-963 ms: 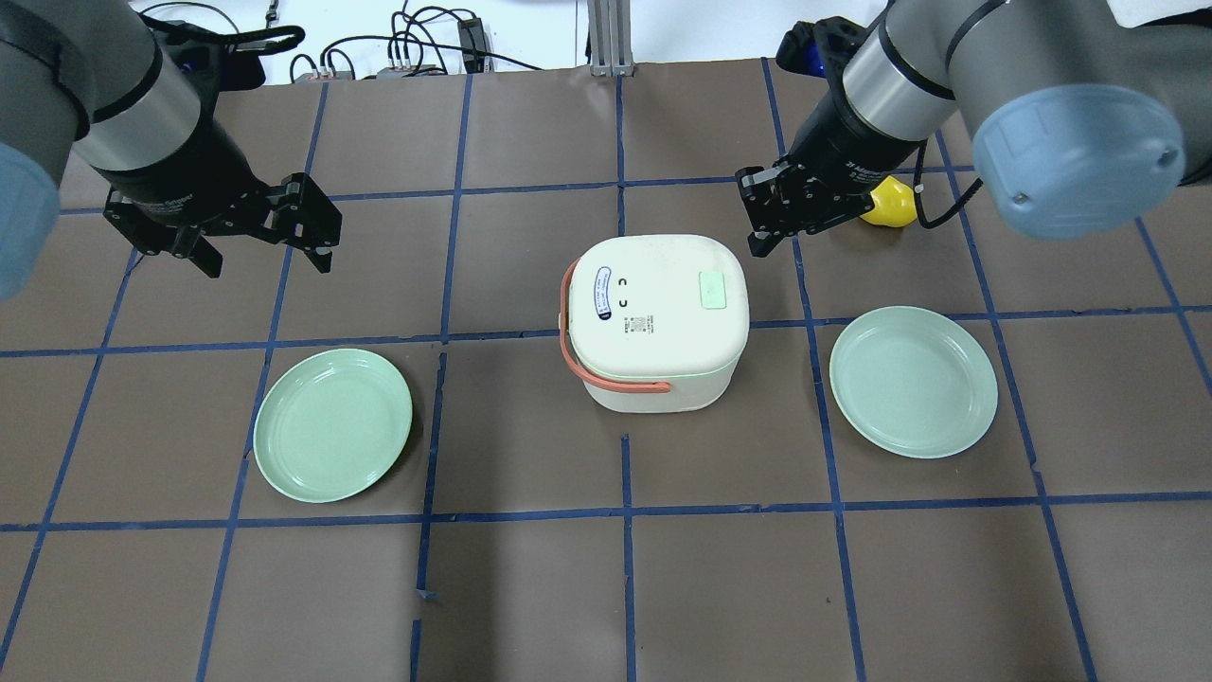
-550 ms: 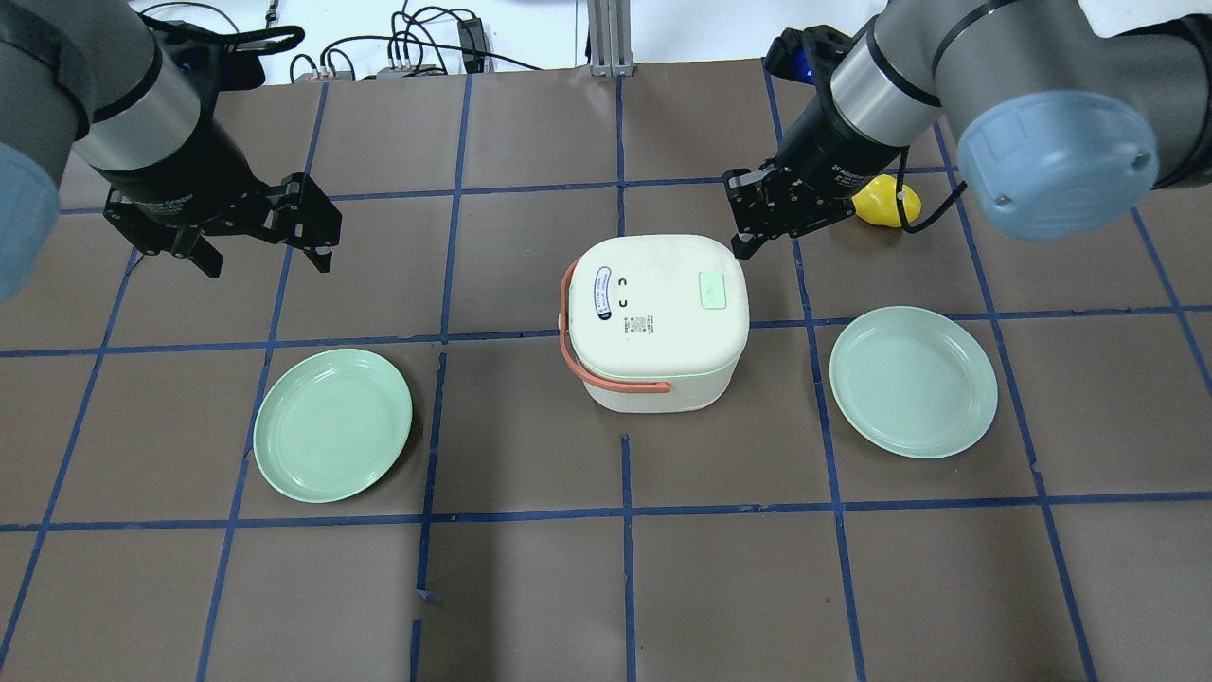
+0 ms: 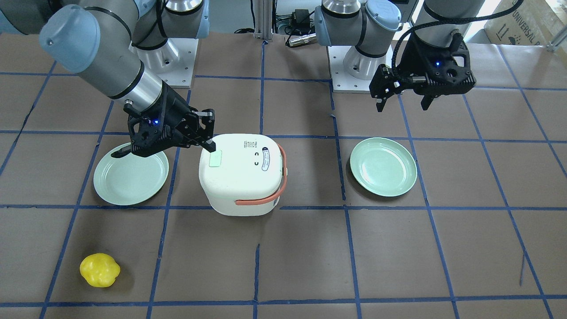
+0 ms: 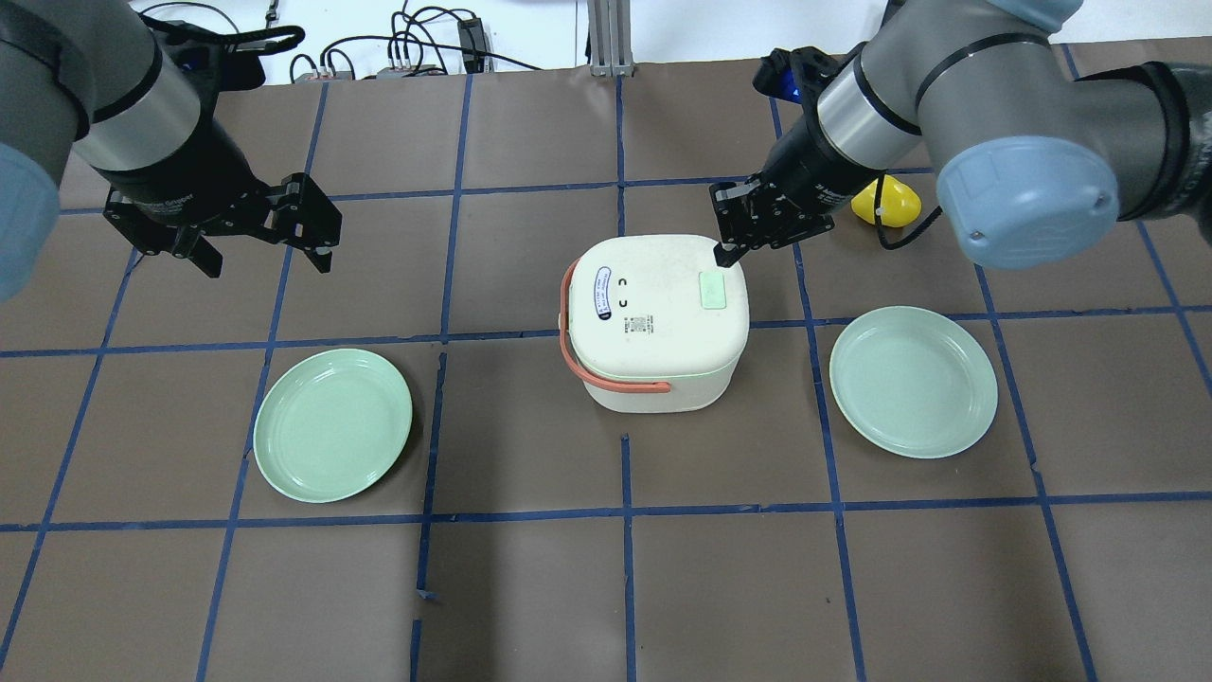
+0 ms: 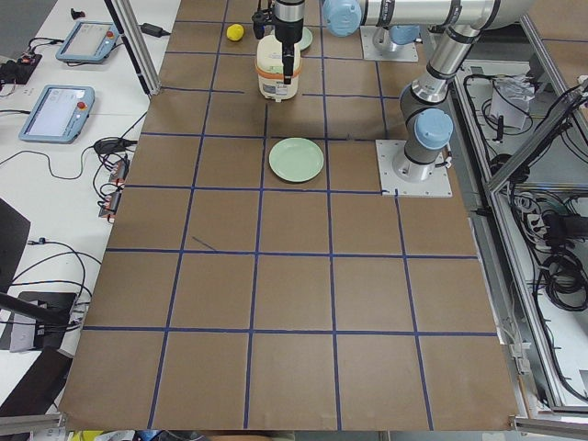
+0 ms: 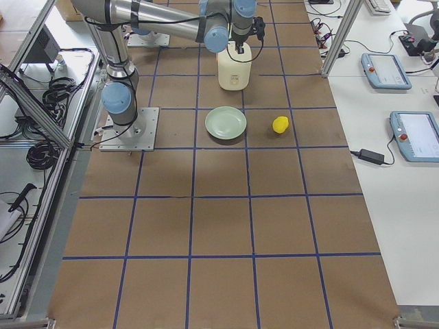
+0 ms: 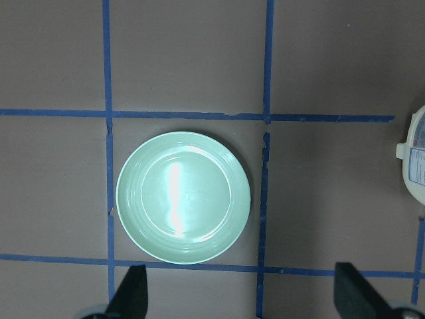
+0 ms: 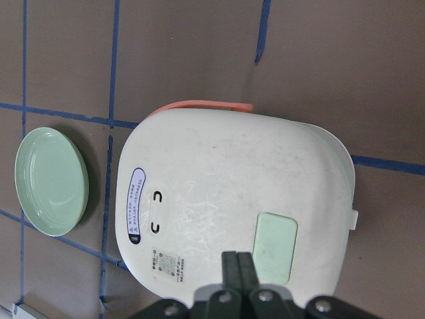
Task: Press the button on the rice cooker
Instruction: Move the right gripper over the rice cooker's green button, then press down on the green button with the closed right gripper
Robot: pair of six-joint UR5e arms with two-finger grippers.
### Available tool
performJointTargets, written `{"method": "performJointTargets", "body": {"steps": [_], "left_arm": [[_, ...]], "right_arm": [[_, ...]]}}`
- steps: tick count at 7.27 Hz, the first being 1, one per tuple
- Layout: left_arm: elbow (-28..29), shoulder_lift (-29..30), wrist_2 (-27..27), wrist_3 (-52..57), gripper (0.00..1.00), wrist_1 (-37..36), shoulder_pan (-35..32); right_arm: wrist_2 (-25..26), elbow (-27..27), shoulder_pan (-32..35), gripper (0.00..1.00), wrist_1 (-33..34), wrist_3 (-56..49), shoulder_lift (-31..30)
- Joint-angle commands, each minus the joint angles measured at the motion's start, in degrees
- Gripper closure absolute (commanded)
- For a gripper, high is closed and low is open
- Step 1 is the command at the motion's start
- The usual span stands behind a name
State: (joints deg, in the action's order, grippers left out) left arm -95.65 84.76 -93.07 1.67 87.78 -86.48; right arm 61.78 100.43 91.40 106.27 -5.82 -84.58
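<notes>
The white rice cooker (image 4: 658,322) stands mid-table between the left plate (image 4: 333,424) and the right plate (image 4: 913,381), with its pale green button (image 4: 712,289) on the lid. The right gripper (image 4: 724,254), fingers pressed together and empty, is over the lid just beside the button; contact cannot be judged. The left gripper (image 4: 268,258), wide open and empty, hovers well apart.

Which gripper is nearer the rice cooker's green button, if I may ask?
Right. The right gripper is over the lid just beside the green button; the left gripper hangs far off.

Rice cooker (image 4: 660,308) matt plastic; plate (image 7: 183,197) glossy.
</notes>
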Motion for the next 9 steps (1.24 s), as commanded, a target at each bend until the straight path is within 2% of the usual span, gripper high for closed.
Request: {"method": "performJointTargets", "body": {"steps": [1,6,9], "left_arm": [[0.0,0.0,0.0,0.0,0.0,-0.1,0.0],[-0.1,0.0,0.0,0.0,0.0,0.0,0.0],[-0.1,0.0,0.0,0.0,0.0,-0.1,0.0]], "right_arm": [[-0.7,0.8,-0.1,0.92,1.1,-0.3,0.5],[-0.7,2.5,-0.3,0.92,1.7,-2.7,0.7],[-0.9,4.8,-0.3,0.92,4.5,-2.6,0.3]]}}
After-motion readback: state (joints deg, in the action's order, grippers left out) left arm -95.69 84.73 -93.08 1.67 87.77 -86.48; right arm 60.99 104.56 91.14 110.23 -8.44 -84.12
